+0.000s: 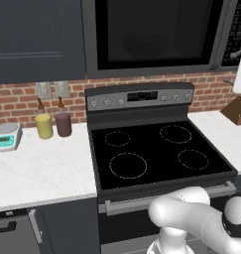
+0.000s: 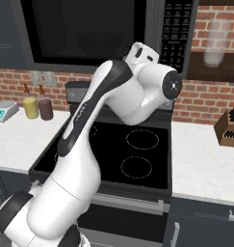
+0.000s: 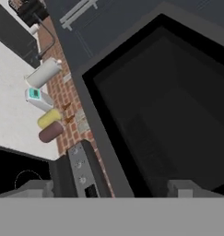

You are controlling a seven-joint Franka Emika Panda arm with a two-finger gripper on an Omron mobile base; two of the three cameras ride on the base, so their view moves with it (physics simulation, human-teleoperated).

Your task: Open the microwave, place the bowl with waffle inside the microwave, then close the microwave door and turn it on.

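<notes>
microwave shut, bowl dim behind the glass, gripper spread wide in front

the microwave (image 1: pixel 156 37) hangs above the stove (image 1: pixel 156 154), and the microwave door (image 1: pixel 154 32) lies closed across its front, its black window taking up most of the panel. behind that glass a faint rounded shape, the bowl (image 1: pixel 144 44), sits inside the cavity; it is too dim to make out its pattern, and the waffle cannot be told apart from it. the black keypad strip (image 2: pixel 174 34) runs down the microwave's right side.

in the right base view the arm rises from the lower left, bends at a dark-banded elbow over the stove and reaches up toward the keypad end of the door. the hand itself is hidden behind the arm's upper joint there. in the hand view the gripper (image 3: pixel 111 186) stands with its fingers set far apart, nothing between them, looking along the door's window at a rolled angle.

on the pale surface (image 1: pixel 42 168) left of the stove stand a yellow bottle (image 1: pixel 43 124), a maroon bottle (image 1: pixel 63 122) and a small scale (image 1: pixel 6 136). a knife block (image 2: pixel 229 128) sits on the right, cut off by the frame edge.
</notes>
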